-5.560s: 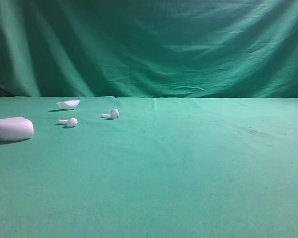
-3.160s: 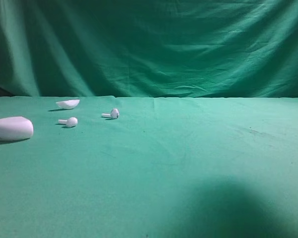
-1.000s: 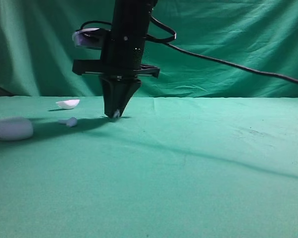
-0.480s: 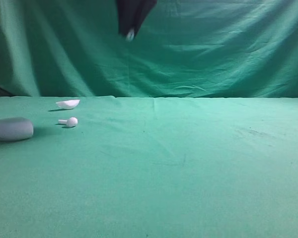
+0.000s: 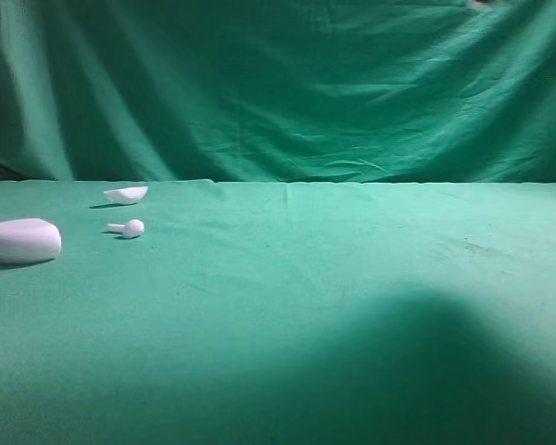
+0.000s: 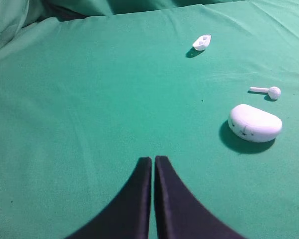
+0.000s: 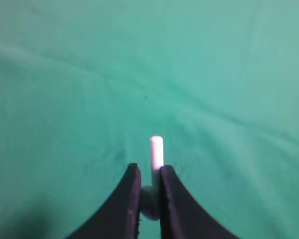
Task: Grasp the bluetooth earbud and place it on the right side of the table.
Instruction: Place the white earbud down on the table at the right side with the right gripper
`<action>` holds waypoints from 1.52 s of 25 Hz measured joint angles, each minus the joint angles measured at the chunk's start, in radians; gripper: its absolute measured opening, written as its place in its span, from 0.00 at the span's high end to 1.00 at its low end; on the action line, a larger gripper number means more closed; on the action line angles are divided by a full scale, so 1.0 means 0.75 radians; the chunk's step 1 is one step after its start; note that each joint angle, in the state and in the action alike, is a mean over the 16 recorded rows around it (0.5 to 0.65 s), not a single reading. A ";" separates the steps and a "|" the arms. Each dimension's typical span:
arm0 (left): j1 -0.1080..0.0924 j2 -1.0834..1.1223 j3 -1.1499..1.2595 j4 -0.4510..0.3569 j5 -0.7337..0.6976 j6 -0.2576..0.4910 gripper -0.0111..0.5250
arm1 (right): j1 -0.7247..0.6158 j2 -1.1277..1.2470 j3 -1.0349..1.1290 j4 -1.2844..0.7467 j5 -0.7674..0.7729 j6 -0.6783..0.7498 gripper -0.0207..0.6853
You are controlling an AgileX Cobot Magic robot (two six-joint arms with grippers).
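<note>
White bluetooth earbud (image 7: 156, 152) hangs above the green table (image 7: 65, 99), stem out, head pinched.

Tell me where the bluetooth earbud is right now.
In the right wrist view, the bluetooth earbud is pinched in the right end effector, stem poking out, above the table.

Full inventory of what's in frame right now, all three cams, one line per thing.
bluetooth earbud: 1, white, pinched between the right claw's fingers, stem poking out past the tips, above the cloth
twin earbud: 1, white, lying on the table's left side
case: 1, white, pebble-shaped, far left
case lid: 1, white, shell-shaped, left rear near the curtain
table: 1, green cloth
backdrop curtain: 1, green, behind the table
left claw: 1, black, shut, empty, above the cloth
right claw: 1, black, shut on the earbud
</note>
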 joint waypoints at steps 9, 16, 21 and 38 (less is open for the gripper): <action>0.000 0.000 0.000 0.000 0.000 0.000 0.98 | -0.164 -0.157 0.695 -0.004 -0.392 0.072 0.84; 0.000 0.000 0.000 0.000 0.000 0.000 0.98 | -0.189 -0.054 0.869 -0.008 -0.664 0.091 0.84; 0.000 0.000 0.000 0.000 0.000 0.000 0.98 | -0.191 0.019 0.876 -0.017 -0.764 0.096 0.84; 0.000 0.000 0.000 -0.001 0.000 0.000 0.98 | -0.191 -0.008 0.872 -0.039 -0.806 0.102 0.41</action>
